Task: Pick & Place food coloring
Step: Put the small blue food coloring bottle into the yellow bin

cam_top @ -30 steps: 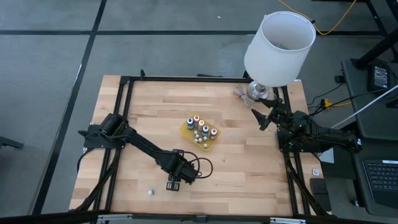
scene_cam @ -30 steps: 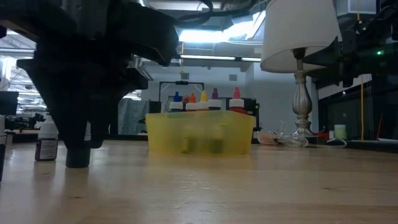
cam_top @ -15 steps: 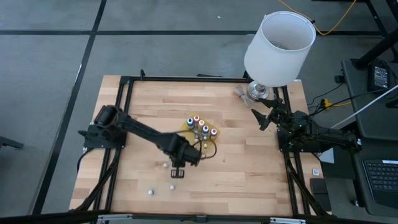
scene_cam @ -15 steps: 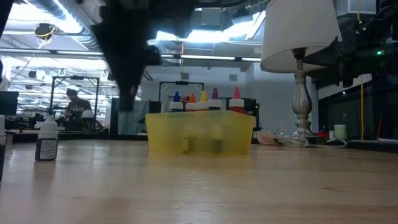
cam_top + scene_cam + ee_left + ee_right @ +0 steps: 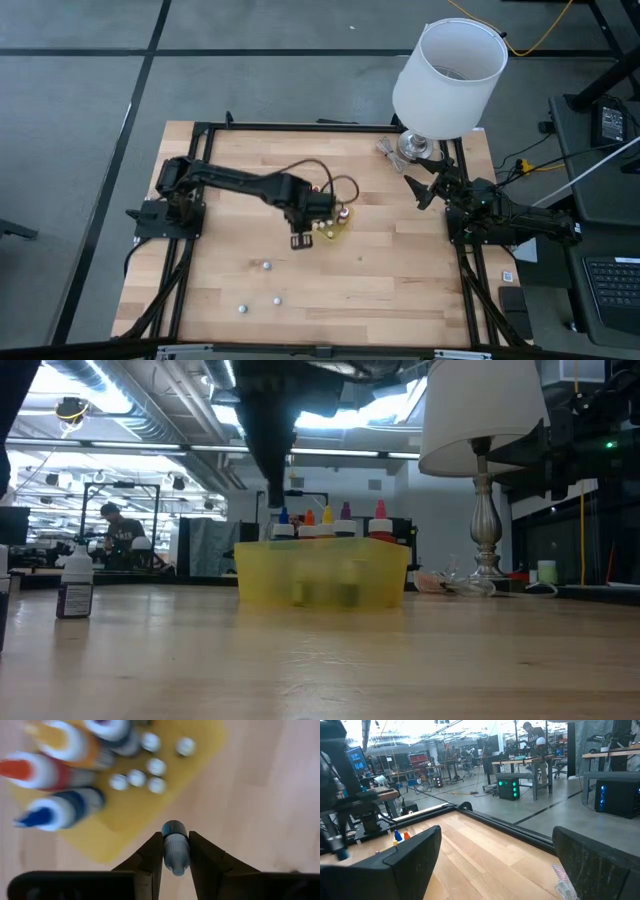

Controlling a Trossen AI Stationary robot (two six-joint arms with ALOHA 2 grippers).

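Holding a small dropper bottle (image 5: 175, 851) clenched between the fingers of our left gripper (image 5: 174, 854), we hover at the edge of the yellow tray (image 5: 131, 815), which lies straight ahead of the fingers. The bottle's long axis runs along the fingers, base end toward the tray, where the other food coloring bottles (image 5: 80, 750) stand. Three more bottles (image 5: 266, 266) lie loose on the table (image 5: 400, 270) toward its near edge. Our right gripper (image 5: 424, 190) waits, spread wide, near the lamp (image 5: 447, 78); the left arm is clearly nearer.

Overhead, table-level and 2 wrist cameras, all sharing the yellow tray (image 5: 335, 226) (image 5: 320, 572) (image 5: 125, 815).
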